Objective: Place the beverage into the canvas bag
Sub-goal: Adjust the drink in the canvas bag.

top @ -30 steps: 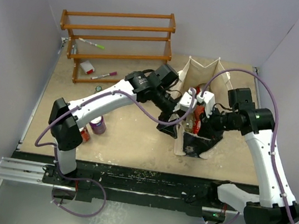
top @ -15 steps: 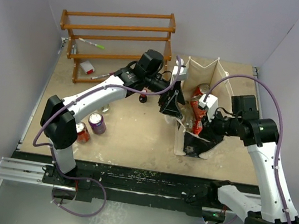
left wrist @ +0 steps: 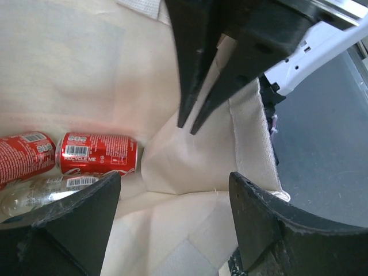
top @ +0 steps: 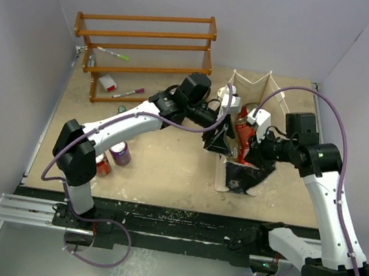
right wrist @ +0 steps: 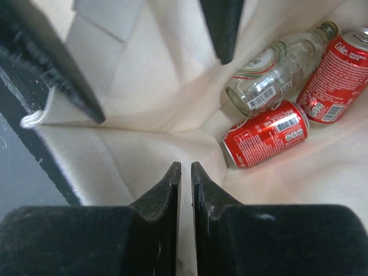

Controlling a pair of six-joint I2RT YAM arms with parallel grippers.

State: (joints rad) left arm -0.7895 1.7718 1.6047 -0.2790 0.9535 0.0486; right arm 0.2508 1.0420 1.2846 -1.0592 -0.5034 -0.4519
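Left hand [left wrist: 172, 190] swung back over the big cream canvas tote bag [top: 223, 175] by the bench's right edge, wide open and empty, maybe spreading the mouth. Right hand [right wrist: 184, 172] is narrow at the wall, likely propping it. Red cola cans [left wrist: 98, 152] already inside.
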